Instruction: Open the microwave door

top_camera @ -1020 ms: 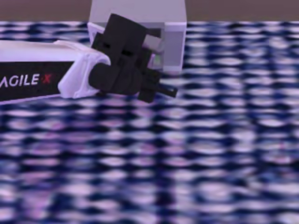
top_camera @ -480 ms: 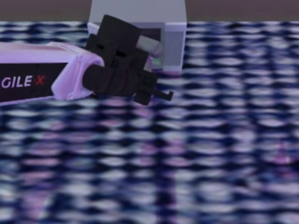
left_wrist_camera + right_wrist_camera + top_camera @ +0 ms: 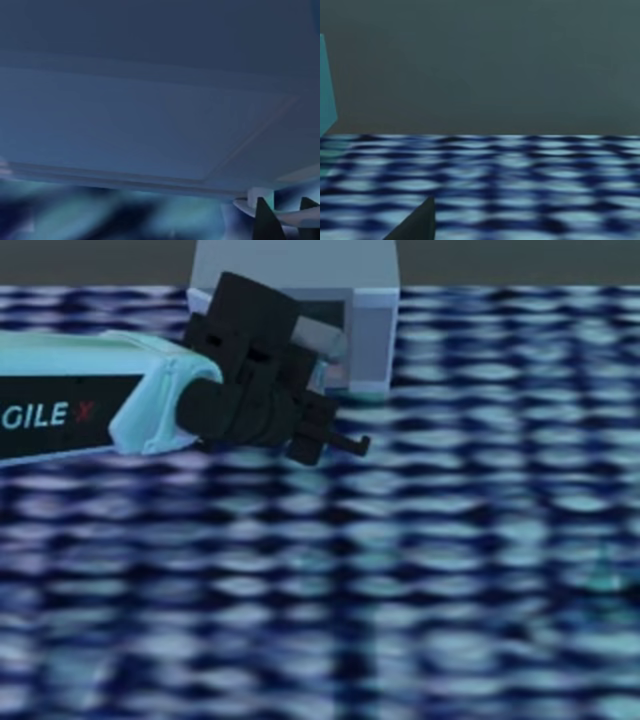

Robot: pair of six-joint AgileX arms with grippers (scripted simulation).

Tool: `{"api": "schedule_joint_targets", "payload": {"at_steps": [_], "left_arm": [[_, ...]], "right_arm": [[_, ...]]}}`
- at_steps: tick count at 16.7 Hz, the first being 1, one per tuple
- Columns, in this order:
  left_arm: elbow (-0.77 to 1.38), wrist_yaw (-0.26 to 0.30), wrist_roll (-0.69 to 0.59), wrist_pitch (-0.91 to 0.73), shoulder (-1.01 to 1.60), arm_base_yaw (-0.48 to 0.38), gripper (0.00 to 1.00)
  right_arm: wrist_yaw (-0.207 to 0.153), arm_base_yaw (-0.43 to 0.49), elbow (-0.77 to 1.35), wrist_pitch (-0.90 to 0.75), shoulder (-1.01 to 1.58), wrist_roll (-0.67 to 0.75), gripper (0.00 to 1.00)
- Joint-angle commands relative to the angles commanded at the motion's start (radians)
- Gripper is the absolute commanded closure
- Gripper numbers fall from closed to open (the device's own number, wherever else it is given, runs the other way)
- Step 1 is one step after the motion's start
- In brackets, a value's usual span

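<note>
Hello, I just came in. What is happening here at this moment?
The left arm reaches in from the table's left side, and its left gripper is at the front of the microwave, which stands at the far edge of the table. The microwave door fills the left wrist view. The right arm does not appear in the top view.

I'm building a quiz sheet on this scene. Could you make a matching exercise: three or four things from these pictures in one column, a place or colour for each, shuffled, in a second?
Things
1. boxy light-grey microwave
2. black two-finger left gripper
3. blue-and-white woven-pattern table
4. white left arm

Places or colours
A. reaches in from the top view's left edge
B. at the table's far edge
C. just in front of the microwave's front
D. dark blue with pale patches

Pairs: 1-B, 2-C, 3-D, 4-A
</note>
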Motion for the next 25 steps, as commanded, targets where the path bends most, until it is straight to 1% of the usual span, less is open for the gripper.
{"api": "schedule_joint_targets", "payload": {"at_steps": [13,15,21,25], "left_arm": [[0.000,0.000,0.000,0.000,0.000,0.000,1.00],[0.000,0.010,-0.003,-0.001,0.001,-0.006,1.00],[-0.033,0.048,0.056,0.006,-0.025,0.021,1.00],[-0.034,0.048,0.056,0.006,-0.026,0.021,1.00]], "right_arm": [[0.000,0.000,0.000,0.000,0.000,0.000,0.00],[0.000,0.000,0.000,0.000,0.000,0.000,0.00],[0.000,0.000,0.000,0.000,0.000,0.000,0.00],[0.000,0.000,0.000,0.000,0.000,0.000,0.00]]}}
